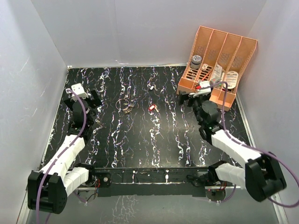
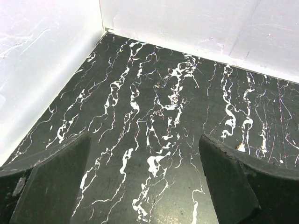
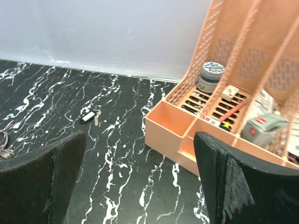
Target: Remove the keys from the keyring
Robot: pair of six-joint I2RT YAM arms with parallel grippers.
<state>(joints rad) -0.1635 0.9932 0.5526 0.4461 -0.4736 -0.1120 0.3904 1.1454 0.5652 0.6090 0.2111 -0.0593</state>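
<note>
keyring (image 1: 123, 103) w/ keys (image 1: 129, 109) lies btwn left gripper (image 1: 93, 99) & right gripper (image 1: 186, 98) (both spread, empty).

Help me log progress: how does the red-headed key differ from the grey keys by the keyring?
The red-headed key lies alone, apart from the keyring; the grey keys bunch against its rim, seemingly threaded on it. The red-headed key has a red head; the grey keys look dull grey-brown. All rest on the table, untouched.

Black worktop (image 1: 140, 144), white marble veining. Peach-orange perforated rack (image 1: 205, 42) at far right corner. Red-headed key (image 1: 152, 108); silver keyring (image 1: 123, 104); purple cables (image 1: 85, 115).
</note>
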